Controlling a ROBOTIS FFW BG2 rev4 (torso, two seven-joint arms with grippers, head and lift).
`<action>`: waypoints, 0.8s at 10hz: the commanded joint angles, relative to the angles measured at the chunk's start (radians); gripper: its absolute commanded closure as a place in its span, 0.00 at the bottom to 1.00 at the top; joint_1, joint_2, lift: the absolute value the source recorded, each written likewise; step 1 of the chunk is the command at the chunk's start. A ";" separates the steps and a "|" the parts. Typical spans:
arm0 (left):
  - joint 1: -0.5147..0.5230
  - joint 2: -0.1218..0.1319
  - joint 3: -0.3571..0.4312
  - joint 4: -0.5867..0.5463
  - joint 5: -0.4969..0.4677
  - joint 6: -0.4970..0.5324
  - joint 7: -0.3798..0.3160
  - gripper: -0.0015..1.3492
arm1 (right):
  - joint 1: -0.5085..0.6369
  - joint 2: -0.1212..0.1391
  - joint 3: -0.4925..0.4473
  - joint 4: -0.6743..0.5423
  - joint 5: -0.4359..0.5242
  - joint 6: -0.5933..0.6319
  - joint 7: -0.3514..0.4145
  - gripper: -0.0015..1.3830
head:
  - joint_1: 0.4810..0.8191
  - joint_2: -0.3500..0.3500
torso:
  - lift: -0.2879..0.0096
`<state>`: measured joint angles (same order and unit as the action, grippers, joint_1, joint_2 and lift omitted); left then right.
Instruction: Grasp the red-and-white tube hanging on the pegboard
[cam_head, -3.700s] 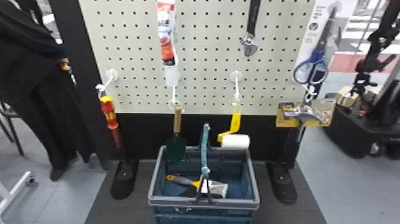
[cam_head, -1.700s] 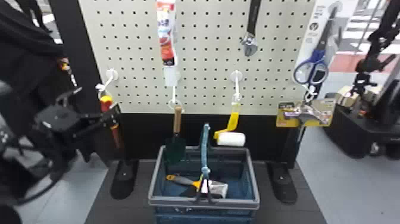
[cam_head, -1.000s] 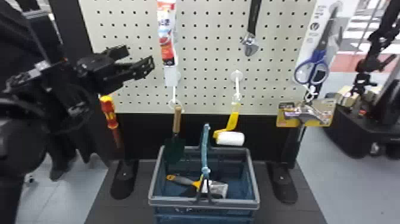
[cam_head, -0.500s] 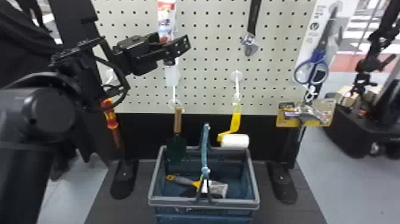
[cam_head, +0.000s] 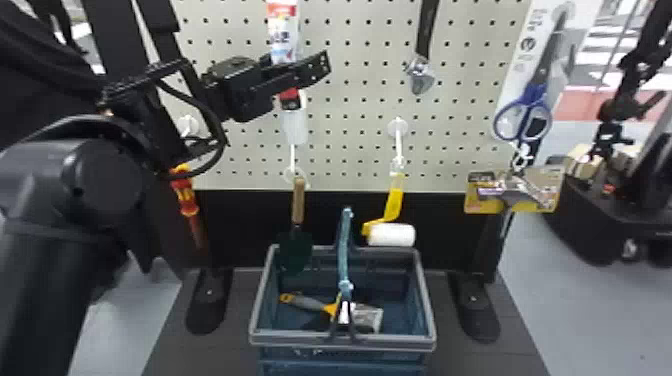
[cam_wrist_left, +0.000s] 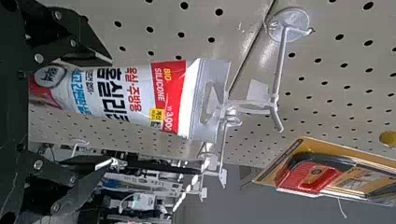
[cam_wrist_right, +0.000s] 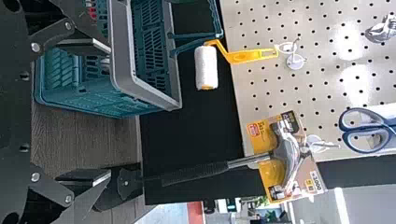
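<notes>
A red-and-yellow screwdriver (cam_head: 182, 192) hung at the left edge of the pegboard (cam_head: 350, 150). Next to it the left hand (cam_head: 307, 70) was up at the red-and-white tube (cam_head: 281, 30), which hung from a hook high on the board. The hand was closing, its fingers (cam_wrist_left: 70, 37) on either side of the tube's lower body. Below hung a trowel (cam_head: 295, 235), over a grey-rimmed basket (cam_head: 345, 342). Farther right hung a paint roller (cam_head: 390, 234), scissors (cam_head: 522, 117) and a hammer (cam_head: 510, 192). The right hand (cam_wrist_right: 107, 109) was low near the basket, fingers apart.
</notes>
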<state>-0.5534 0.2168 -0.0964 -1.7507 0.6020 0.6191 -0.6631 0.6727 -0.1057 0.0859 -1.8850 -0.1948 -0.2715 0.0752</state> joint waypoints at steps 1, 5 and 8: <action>0.000 0.003 -0.002 0.002 -0.013 -0.002 -0.001 0.87 | 0.000 0.000 0.000 -0.001 -0.002 0.000 0.000 0.25 | 0.20 0.50 | 0.63; -0.002 0.007 -0.002 -0.001 -0.051 -0.021 -0.010 0.91 | 0.000 -0.002 0.000 -0.001 -0.002 0.000 0.000 0.25 | 0.20 0.50 | 0.63; 0.000 0.006 0.000 0.002 -0.050 -0.025 -0.010 0.91 | 0.000 -0.002 0.000 -0.001 -0.002 0.000 0.000 0.25 | 0.20 0.50 | 0.63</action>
<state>-0.5538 0.2227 -0.0968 -1.7511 0.5522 0.5948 -0.6734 0.6729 -0.1074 0.0859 -1.8863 -0.1963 -0.2715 0.0752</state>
